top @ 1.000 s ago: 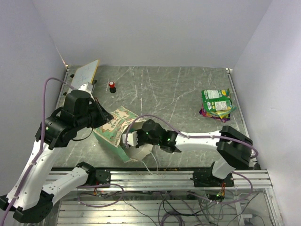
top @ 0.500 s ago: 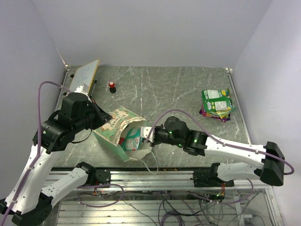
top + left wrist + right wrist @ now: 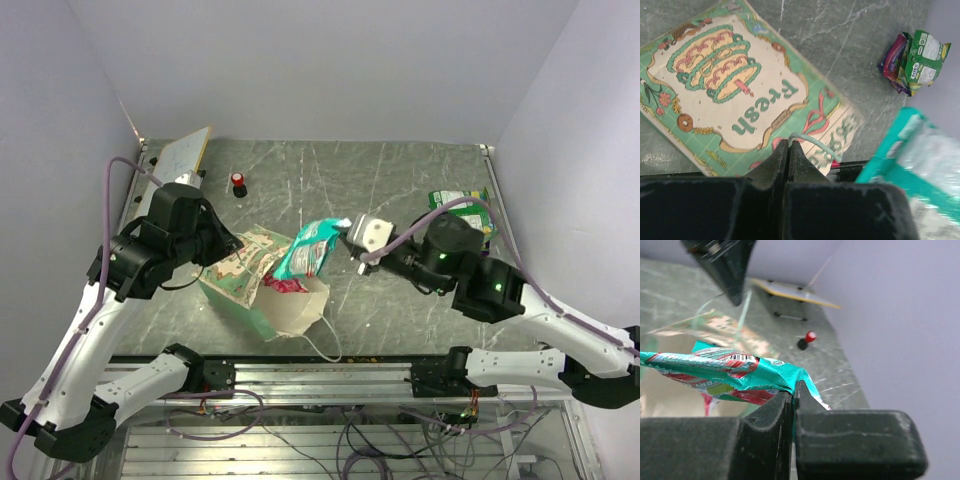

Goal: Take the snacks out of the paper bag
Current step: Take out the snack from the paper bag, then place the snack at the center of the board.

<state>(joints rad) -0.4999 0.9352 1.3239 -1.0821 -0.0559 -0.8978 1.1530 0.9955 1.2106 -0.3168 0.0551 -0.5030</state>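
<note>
1. Nearest the arm bases, a loose white string handle [image 3: 325, 342] trails from the paper bag [image 3: 240, 275] onto the grey marbled worktop [image 3: 400, 180].
2. The paper bag lies on its side at the left-centre of the worktop, printed face up, with its cream mouth open toward the near right.
3. A red-pink packet [image 3: 284, 286] pokes out at the lip of that mouth, touching the bag.
4. The right gripper [image 3: 350, 230] is pinched tight on 1 corner of a teal packet [image 3: 312, 250] and holds it in the air above the bag. In the top view the packet's lower end overlaps the mouth and hides part of the opening.
5. The left gripper [image 3: 789, 146] is clamped on a thin pale string handle [image 3: 812, 142] at the bag's edge, jaws together. The left arm covers the bag's far-left corner from above.
6. Well apart from the bag, at the far right, a pile of green and purple packets [image 3: 462, 199] rests on the worktop. The right arm blocks its near part.
7. Farther back on the left, a small red-capped bottle [image 3: 238, 183] stands upright.
8. A white board [image 3: 185, 152] sits tilted in the far-left corner, near the bottle but not touching it.
</note>
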